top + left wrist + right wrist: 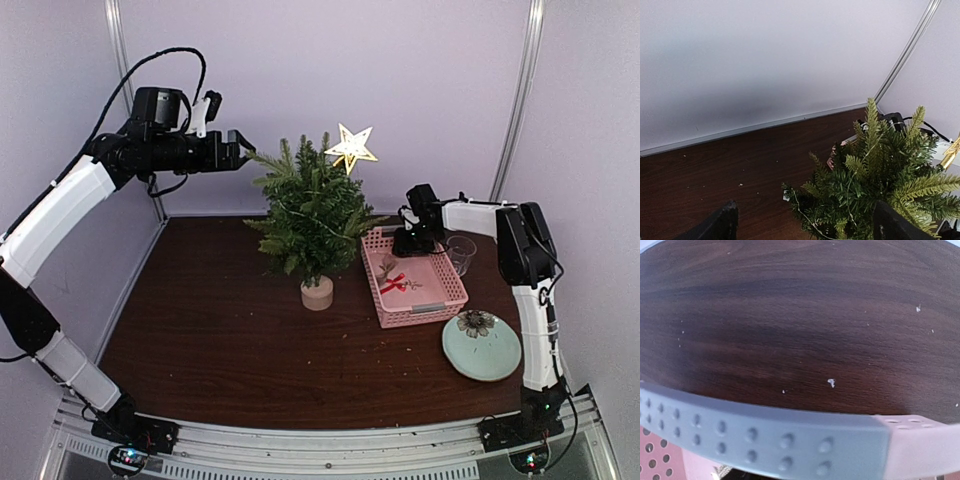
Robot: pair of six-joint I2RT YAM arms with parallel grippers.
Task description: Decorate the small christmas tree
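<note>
The small christmas tree (313, 215) stands mid-table on a pale wooden stump (317, 293), with a gold star (352, 147) at its top. My left gripper (240, 150) hovers open just left of the tree's upper branches. In the left wrist view its dark fingertips (721, 225) stand wide apart, with the tree (875, 185) ahead between them. My right gripper (408, 243) reaches down into the far end of the pink basket (445, 300). Its jaws are hidden; the right wrist view shows mostly the dark table top, with the basket's perforated rim along the bottom.
A red bow ornament (393, 283) lies in the basket. A clear glass (461, 252) stands right of the basket. A pale green plate (495, 360) with a dark flower-like piece (476, 322) sits at the front right. White walls close in behind and on both sides.
</note>
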